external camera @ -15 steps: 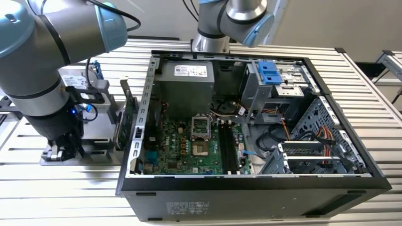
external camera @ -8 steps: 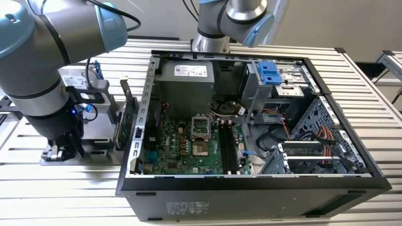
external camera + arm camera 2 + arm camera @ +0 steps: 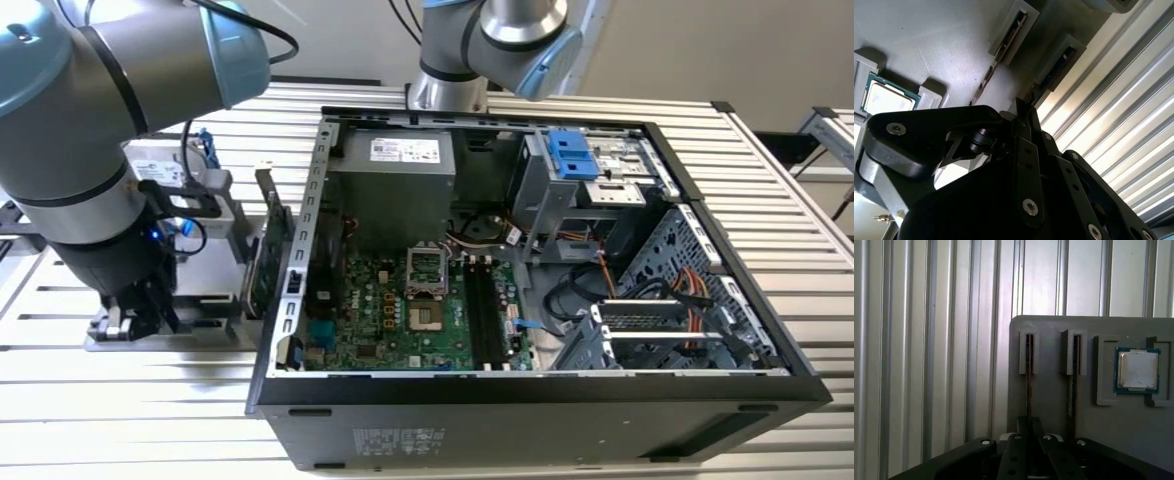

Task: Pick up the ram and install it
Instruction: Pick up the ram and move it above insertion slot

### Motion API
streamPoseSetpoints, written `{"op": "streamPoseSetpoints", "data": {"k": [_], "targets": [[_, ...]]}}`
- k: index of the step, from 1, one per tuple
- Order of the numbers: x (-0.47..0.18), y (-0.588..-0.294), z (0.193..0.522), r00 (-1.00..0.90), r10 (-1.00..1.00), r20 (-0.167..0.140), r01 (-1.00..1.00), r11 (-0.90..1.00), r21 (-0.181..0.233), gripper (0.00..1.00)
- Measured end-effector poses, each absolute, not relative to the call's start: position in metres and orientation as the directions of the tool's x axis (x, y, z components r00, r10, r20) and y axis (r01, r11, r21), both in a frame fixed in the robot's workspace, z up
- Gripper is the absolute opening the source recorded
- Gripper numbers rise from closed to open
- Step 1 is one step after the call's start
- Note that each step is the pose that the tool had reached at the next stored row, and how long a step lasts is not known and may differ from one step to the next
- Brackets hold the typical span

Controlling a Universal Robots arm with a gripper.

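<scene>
Pick-up step in hand, judging by gripper (image 3: pixel 1030 421) clamped tight on the ram (image 3: pixel 1027 395) standing on edge in the edge-most slot of the grey tray (image 3: pixel 1051 410), calling for a straight pull along that slot; beneath the tray, slatted metal table (image 3: pixel 929 365); beside the tray, open computer case (image 3: pixel 534 395).

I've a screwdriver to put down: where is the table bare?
Bare table slats lie beyond the computer case on the exterior view's right, and in front of the grey tray on its left. Crowded: the tray, where the gripper hangs at the ram.
</scene>
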State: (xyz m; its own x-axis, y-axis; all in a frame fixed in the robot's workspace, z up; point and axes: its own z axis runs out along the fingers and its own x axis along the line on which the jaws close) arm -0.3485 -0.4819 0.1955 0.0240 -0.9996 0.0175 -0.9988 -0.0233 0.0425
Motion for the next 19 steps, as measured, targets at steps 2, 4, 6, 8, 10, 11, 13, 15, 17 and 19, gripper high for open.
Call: {"op": "streamPoseSetpoints", "data": {"k": [2,4,6,8,10,11,13,15,17,19], "targets": [[-0.3485,-0.4819,0.197,0.024,-1.0,0.018,-0.999,-0.023,0.042,0.0],[-0.3485,-0.4819,0.1982,0.024,-1.0,0.018,-0.999,-0.023,0.042,0.0],[-0.3485,-0.4819,0.1994,0.024,-1.0,0.017,-0.999,-0.023,0.042,0.0],[-0.3485,-0.4819,0.2006,0.024,-1.0,0.018,-0.999,-0.023,0.043,0.0],[-0.3485,-0.4819,0.2016,0.024,-1.0,0.018,-0.999,-0.023,0.043,0.0],[-0.3485,-0.4819,0.2021,0.024,-1.0,0.018,-0.999,-0.023,0.042,0.0],[-0.3485,-0.4819,0.2032,0.024,-1.0,0.018,-0.999,-0.023,0.042,0.0],[-0.3485,-0.4819,0.2036,0.024,-1.0,0.017,-0.999,-0.023,0.042,0.0],[-0.3485,-0.4819,0.2038,0.024,-1.0,0.017,-0.999,-0.023,0.042,0.0],[-0.3485,-0.4819,0.2042,0.024,-1.0,0.018,-0.999,-0.023,0.042,0.0]]}}
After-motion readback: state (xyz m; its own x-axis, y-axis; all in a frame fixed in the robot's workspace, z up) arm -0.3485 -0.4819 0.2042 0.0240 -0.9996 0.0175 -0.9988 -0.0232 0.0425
